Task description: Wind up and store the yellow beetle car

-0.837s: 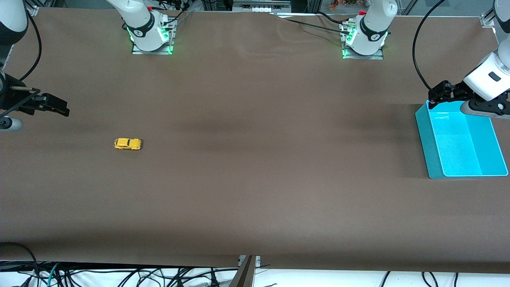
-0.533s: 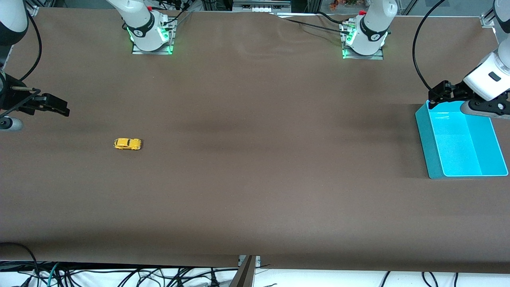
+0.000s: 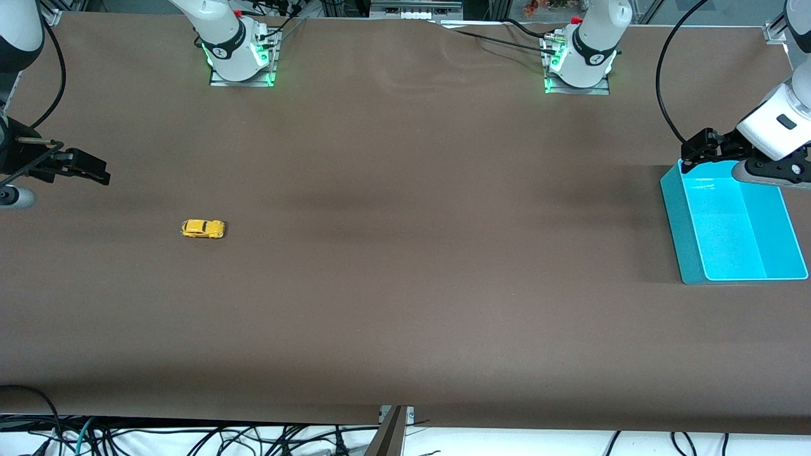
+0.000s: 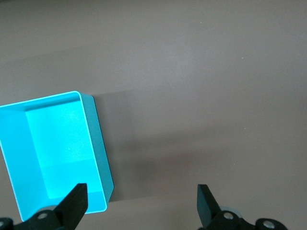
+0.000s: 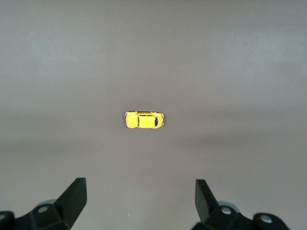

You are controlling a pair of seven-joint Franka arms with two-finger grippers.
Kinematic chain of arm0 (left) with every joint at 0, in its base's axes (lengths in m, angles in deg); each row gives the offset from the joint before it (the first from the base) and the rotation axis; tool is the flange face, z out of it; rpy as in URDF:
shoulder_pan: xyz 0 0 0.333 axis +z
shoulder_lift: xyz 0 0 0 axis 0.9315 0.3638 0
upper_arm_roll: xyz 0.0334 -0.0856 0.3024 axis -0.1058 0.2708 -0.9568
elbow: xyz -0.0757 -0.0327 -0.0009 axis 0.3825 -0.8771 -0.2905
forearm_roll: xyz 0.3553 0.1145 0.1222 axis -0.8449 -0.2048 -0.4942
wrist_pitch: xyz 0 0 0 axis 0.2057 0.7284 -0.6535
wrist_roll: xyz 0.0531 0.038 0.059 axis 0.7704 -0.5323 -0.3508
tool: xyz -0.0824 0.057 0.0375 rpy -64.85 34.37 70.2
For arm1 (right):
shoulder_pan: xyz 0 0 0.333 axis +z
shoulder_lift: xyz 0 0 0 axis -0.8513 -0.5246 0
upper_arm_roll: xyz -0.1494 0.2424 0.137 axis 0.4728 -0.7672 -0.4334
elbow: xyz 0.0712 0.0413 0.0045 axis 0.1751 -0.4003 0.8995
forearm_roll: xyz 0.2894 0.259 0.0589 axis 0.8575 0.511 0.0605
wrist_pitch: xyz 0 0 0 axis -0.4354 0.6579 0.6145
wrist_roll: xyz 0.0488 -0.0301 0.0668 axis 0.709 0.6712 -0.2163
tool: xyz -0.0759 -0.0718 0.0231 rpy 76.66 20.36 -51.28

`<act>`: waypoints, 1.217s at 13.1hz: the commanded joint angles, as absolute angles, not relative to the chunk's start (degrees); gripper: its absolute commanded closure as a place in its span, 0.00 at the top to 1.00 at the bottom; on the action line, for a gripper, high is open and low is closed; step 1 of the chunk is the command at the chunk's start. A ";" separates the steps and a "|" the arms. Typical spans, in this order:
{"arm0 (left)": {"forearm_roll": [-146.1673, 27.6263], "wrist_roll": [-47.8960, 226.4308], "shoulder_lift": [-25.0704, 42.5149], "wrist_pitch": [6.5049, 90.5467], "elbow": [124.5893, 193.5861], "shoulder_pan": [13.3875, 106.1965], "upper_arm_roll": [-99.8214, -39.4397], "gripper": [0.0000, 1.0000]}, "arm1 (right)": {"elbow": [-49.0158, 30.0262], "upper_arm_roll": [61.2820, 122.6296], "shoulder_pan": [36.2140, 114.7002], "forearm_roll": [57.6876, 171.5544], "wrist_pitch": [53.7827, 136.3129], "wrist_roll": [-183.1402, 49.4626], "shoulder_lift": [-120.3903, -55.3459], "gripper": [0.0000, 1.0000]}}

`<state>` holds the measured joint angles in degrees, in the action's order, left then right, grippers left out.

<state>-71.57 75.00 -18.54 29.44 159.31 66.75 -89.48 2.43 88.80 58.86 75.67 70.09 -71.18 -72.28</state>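
From the front, your yellow beetle car (image 3: pixel 203 228) sits alone on the table (image 3: pixel 405 266) at the right arm's end. The right hand (image 3: pixel 85 168) hangs open near it. The left hand (image 3: pixel 697 149) waits open over the blue bin (image 3: pixel 675 215). Nothing has moved since before.

The right wrist view shows the car between the open fingers (image 5: pixel 72 196). It looks tiny, light, hard and slippery, so pinch its sides.

The left wrist view shows the empty bin (image 4: pixel 98 143).
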 commanded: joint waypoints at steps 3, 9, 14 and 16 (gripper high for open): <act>-72.04 75.08 -17.78 29.01 157.81 66.82 -89.45 1.00 | 1.99 88.53 58.27 76.63 69.87 -70.55 -71.70 1.00; -72.04 75.17 -17.78 29.10 157.81 66.82 -89.45 1.00 | 1.90 88.00 60.64 76.72 69.69 -70.64 -73.98 1.00; -72.04 75.17 -17.78 29.10 157.81 66.82 -89.45 1.00 | 2.08 88.00 62.14 76.90 69.60 -69.59 -75.12 1.00; -72.04 75.17 -17.78 29.10 157.81 66.82 -89.45 1.00 | 1.99 88.09 62.05 77.07 69.60 -57.36 -77.05 1.00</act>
<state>-71.57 75.00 -18.54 29.44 159.31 66.76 -89.48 1.98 87.85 62.25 76.01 70.07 -66.23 -75.73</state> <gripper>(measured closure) 0.000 0.000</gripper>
